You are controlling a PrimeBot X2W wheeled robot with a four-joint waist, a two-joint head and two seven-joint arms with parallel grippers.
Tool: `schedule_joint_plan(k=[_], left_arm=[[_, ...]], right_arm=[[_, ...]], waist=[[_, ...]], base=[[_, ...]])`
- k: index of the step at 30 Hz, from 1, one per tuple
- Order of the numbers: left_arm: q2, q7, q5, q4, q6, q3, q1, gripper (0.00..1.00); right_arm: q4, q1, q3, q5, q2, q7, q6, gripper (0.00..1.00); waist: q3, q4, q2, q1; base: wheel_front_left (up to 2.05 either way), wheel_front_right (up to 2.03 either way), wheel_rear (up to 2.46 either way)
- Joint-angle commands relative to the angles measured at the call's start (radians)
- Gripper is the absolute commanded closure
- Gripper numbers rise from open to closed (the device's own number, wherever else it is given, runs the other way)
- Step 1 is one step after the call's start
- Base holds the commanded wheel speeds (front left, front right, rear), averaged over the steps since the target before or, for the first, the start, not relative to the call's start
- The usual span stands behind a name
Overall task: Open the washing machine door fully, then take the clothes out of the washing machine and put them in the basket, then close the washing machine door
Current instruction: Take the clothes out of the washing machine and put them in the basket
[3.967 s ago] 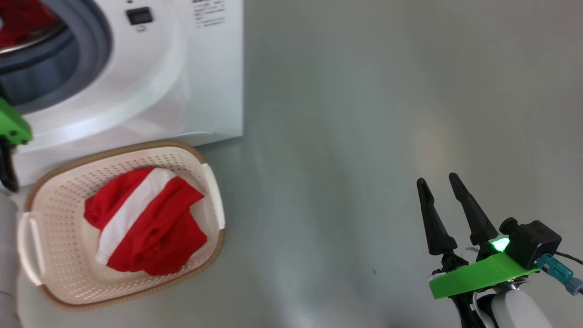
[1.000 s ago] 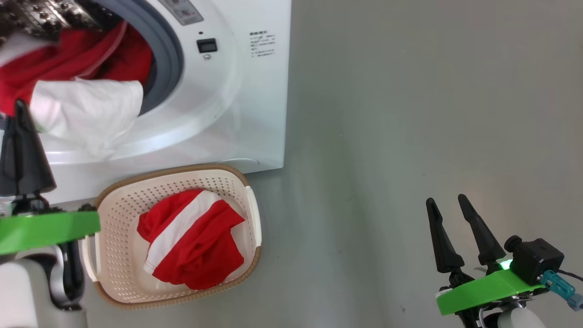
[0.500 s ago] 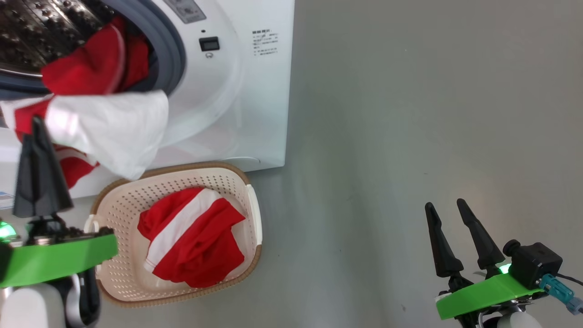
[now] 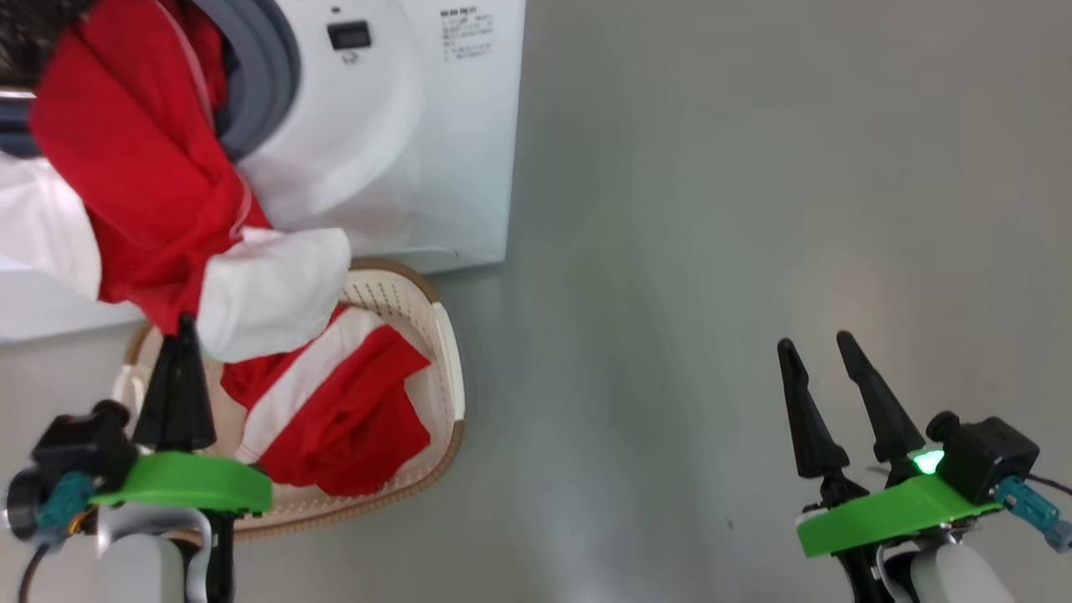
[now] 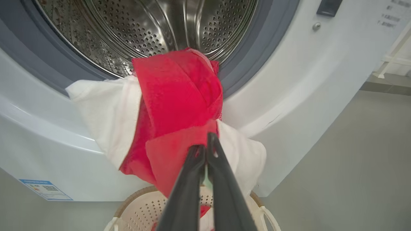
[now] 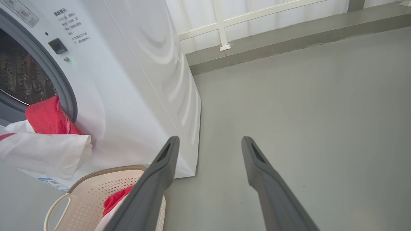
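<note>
A red and white garment of the clothes (image 4: 134, 167) trails from the drum (image 5: 144, 25) of the white washing machine (image 4: 402, 126) down over its grey seal. My left gripper (image 4: 180, 322) is shut on the garment's lower end (image 5: 179, 96), just above the basket. The cream basket (image 4: 448, 352) stands on the floor against the machine's front, with another red garment with a white stripe (image 4: 335, 419) lying in it. My right gripper (image 4: 812, 342) hovers open and empty over the floor, far to the right. The washing machine door is out of view.
Grey floor (image 4: 712, 251) stretches to the right of the machine and basket. In the right wrist view a white railing (image 6: 221, 25) runs along a low kerb behind the machine. A blue label (image 5: 45, 189) sits low on the machine's front.
My left gripper has drawn the garment farther out of the drum and down toward the basket. The head camera has shifted. The right gripper has stayed open and in place.
</note>
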Motion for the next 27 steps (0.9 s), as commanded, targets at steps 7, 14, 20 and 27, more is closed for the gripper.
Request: schedule_joint_plan(k=[7, 14, 20, 27], left_arm=[[0.031, -0.005, 0.061, 0.171, -0.029, 0.041, -0.133, 1.00], [0.068, -0.005, 0.098, 0.374, -0.029, 0.047, -0.268, 1.00], [0.095, -0.005, 0.128, 0.489, -0.013, 0.036, -0.368, 1.00], [0.123, -0.005, 0.144, 0.566, 0.005, 0.025, -0.436, 1.00]], right_arm=[[-0.034, -0.054, 0.036, 0.016, -0.008, -0.006, 0.006, 0.00], [-0.044, -0.101, 0.055, 0.028, -0.008, -0.006, 0.006, 0.00], [-0.049, -0.132, 0.066, 0.033, -0.008, -0.006, 0.006, 0.00], [-0.056, -0.157, 0.077, 0.040, -0.008, -0.006, 0.006, 0.00]], waist=[[0.124, -0.026, -0.0001, 0.0000], [0.209, -0.047, -0.0001, 0.0000], [0.258, -0.063, -0.0001, 0.0000], [0.298, -0.075, -0.0001, 0.0000]], base=[[0.00, 0.00, 0.00], [0.00, 0.00, 0.00], [0.00, 0.00, 0.00], [0.00, 0.00, 0.00]])
